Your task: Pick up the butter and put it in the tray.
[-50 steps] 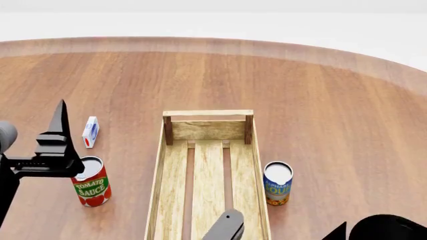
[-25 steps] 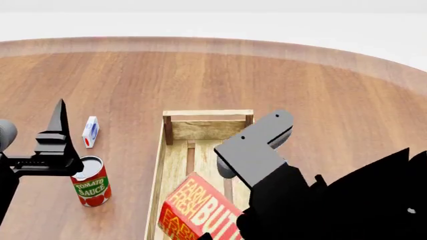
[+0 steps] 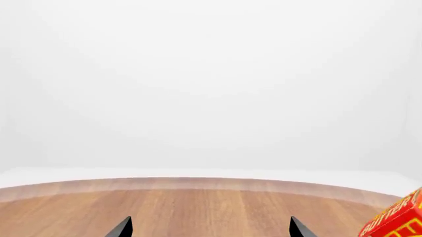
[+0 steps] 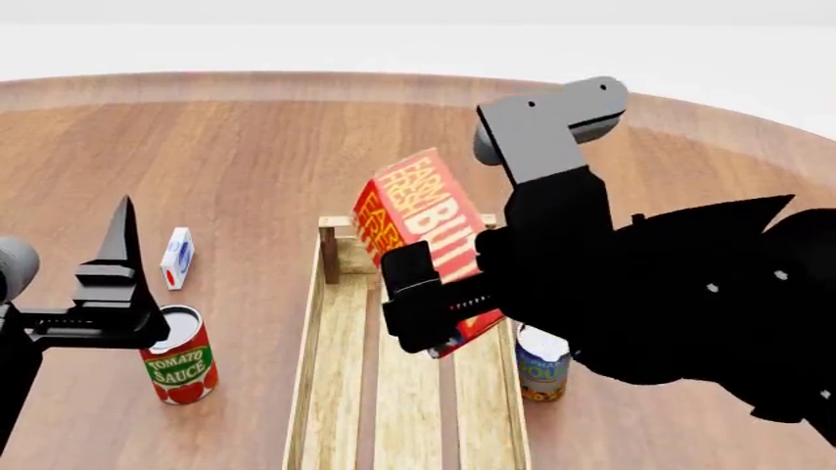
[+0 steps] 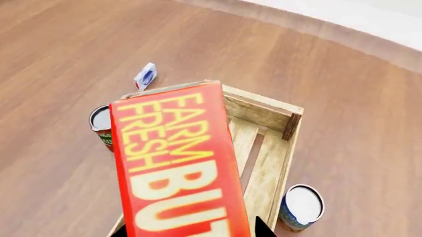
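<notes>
The butter, a red-orange box with yellow "FARM FRESH BUTTER" lettering, hangs tilted in the air above the far half of the tray. My right gripper is shut on its lower end. In the right wrist view the butter fills the middle, with the slatted tray below it and a dark fingertip at its edge. My left gripper points up at the table's left and stands open and empty. In the left wrist view, the left gripper shows wide-apart tips, and a corner of the butter shows.
A tomato sauce can stands left of the tray, right beside my left arm. A small white-and-blue carton lies behind it. A blue soup can stands right of the tray, partly behind my right arm. The round wooden table's far edge curves behind.
My right arm has risen and moved away from me with the butter, from low over the tray's near end to high above its far half. The left arm has not moved.
</notes>
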Controlling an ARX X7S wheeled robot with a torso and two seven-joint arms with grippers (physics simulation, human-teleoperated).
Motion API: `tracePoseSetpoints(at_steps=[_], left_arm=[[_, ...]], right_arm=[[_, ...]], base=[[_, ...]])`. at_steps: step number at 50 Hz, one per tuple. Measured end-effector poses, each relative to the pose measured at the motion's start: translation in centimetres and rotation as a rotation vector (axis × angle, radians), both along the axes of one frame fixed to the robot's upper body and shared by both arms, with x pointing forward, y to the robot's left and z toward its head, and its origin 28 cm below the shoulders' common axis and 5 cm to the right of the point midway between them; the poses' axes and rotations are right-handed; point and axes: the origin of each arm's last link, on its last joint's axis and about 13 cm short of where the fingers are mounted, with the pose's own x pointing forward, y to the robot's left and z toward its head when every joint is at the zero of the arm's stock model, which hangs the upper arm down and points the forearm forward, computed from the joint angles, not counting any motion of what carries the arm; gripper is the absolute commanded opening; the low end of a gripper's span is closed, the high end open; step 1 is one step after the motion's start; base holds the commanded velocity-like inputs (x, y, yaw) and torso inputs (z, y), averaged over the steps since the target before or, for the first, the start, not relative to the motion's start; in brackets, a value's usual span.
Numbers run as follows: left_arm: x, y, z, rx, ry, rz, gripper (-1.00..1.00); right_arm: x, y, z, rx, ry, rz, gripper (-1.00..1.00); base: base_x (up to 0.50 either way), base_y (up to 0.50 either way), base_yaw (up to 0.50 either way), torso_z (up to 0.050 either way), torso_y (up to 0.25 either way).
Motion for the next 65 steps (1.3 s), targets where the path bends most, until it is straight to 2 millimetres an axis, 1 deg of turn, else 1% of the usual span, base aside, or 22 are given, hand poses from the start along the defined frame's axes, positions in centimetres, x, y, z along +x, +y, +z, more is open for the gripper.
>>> tracePoseSetpoints(at_steps=[7, 13, 21, 26, 33, 42, 54, 65], left_arm=[[-0.2, -0.1, 0.2, 0.0, -0.005, -0.005, 1.0], [-0.3, -0.3, 0.3, 0.0, -0.006, -0.009, 1.0], [-0.3, -0.3, 0.4, -0.001, -0.007, -0.011, 1.0], [-0.3, -0.3, 0.4, -0.001, -0.006, -0.011, 1.0], [-0.3, -0.3, 0.3, -0.001, -0.005, -0.012, 1.0], [-0.3, -0.3, 0.3, -0.002, -0.003, -0.012, 1.0], [-0.2, -0.2, 0.1, -0.003, 0.001, -0.011, 1.0], [-0.2, -0.2, 0.1, -0.003, 0.002, -0.01, 1.0]], right_arm=[[2.9, 0.4, 0.0, 0.055, -0.052, -0.055, -1.0], [5.2, 0.8, -0.5, 0.098, -0.077, -0.1, -1.0], [8.3, 1.6, -1.9, 0.136, -0.086, -0.155, -1.0], [9.3, 2.0, -3.1, 0.143, -0.083, -0.179, -1.0], [9.8, 2.4, -4.5, 0.146, -0.073, -0.186, -1.0], [9.7, 2.9, -6.8, 0.139, -0.032, -0.174, -1.0], [8.9, 3.5, -9.8, 0.125, 0.058, -0.145, -1.0], [8.0, 4.0, -12.1, 0.12, 0.141, -0.111, -1.0]], base=[[0.0, 0.0, 0.0, 0.0, 0.001], [0.0, 0.0, 0.0, 0.0, 0.002], [0.0, 0.0, 0.0, 0.0, 0.0], [0.0, 0.0, 0.0, 0.0, 0.002], [0.0, 0.0, 0.0, 0.0, 0.001], [0.0, 0.0, 0.0, 0.002, 0.001], [0.0, 0.0, 0.0, 0.0, 0.001], [0.0, 0.0, 0.0, 0.0, 0.001]])
